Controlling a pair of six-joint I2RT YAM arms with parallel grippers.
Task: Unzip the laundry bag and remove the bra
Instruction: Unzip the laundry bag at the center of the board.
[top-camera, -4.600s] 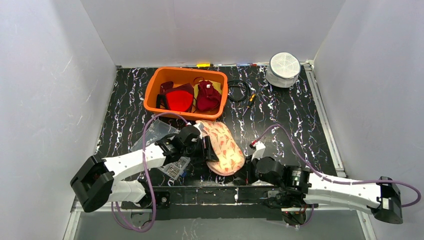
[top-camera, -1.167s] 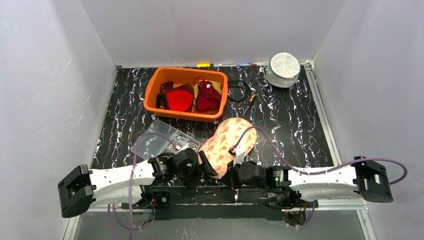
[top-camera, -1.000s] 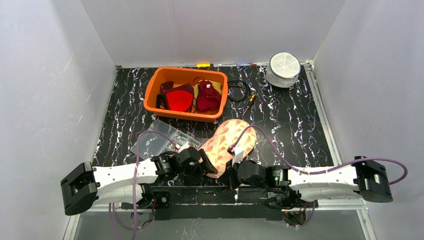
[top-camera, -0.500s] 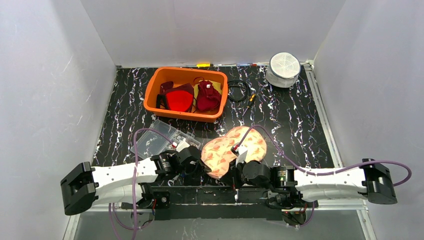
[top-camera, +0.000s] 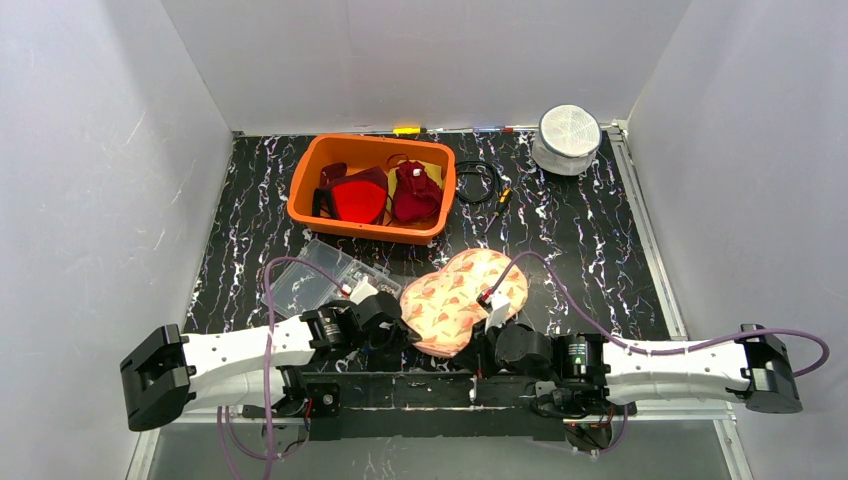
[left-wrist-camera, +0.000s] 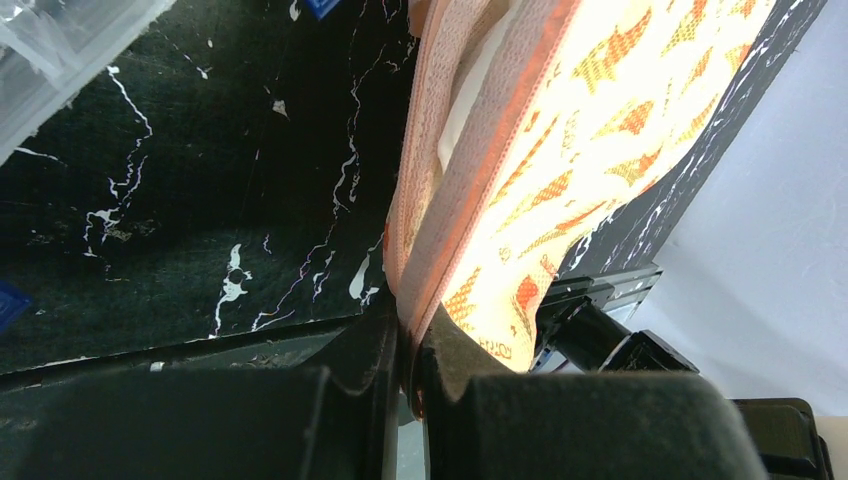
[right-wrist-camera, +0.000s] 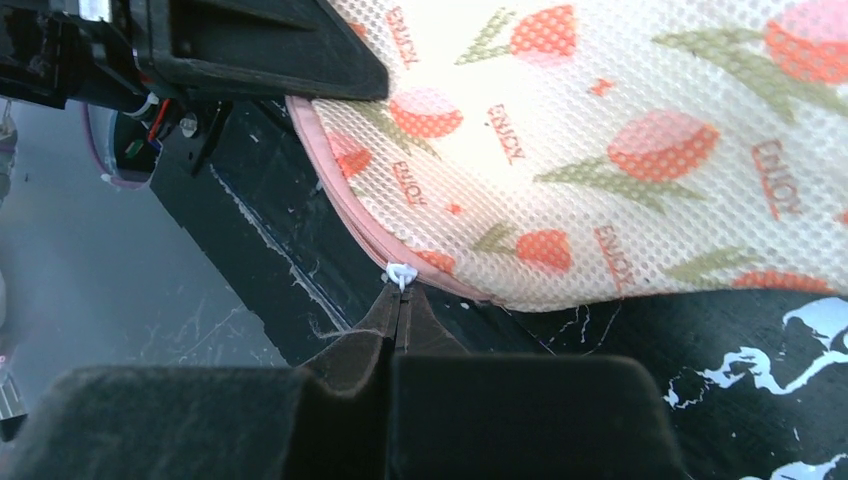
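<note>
jaws of left gripper (left-wrist-camera: 408, 348): just closed, now pinching pink trim (left-wrist-camera: 425, 200) of laundry bag (top-camera: 462, 300). of right gripper (right-wrist-camera: 398, 300): clamped on white zipper pull (right-wrist-camera: 400, 272). bag at near edge of table (top-camera: 570, 230), between both. so anchored, ready for unzipping; bra not visible.

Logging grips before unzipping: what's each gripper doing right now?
Left gripper: closed on the pink zipper edge of the tulip-print mesh laundry bag.
Right gripper: closed on the small white zipper pull.
</note>
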